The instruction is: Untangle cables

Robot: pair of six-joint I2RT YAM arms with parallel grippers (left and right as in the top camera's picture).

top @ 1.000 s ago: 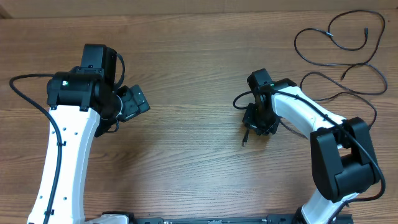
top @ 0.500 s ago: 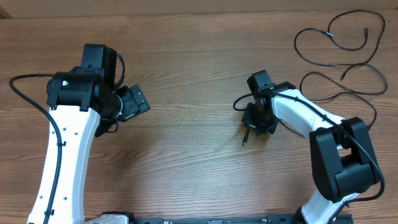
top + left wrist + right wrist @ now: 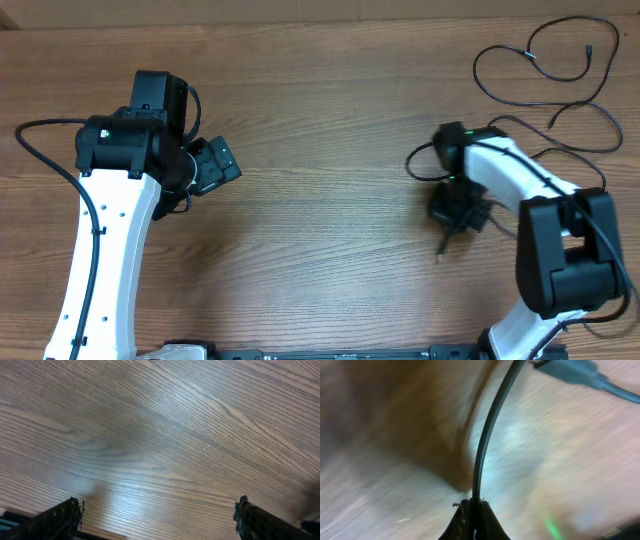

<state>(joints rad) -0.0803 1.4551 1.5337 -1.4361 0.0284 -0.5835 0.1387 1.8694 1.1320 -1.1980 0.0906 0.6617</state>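
The right end effector [image 3: 474, 510] is closed tightly on one thin black cable [image 3: 487, 435]; the left end effector [image 3: 157, 520] stands wide open, holding nothing, above the bench [image 3: 150, 435].

Passable table [image 3: 320, 120] centre; cables [image 3: 527, 52] clutter far-right corner

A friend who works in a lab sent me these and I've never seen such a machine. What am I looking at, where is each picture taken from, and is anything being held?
This is a two-armed robot, with a left arm and a right arm, at a wooden table. The wide picture looks down from above. The other two come from small cameras on the wrists. The left pincer is open over bare wood and holds nothing. The right pincer is shut on a thin black cable, and its plug end sticks out past the pincer in the overhead view. More loose cables loop near the table's far right corner.
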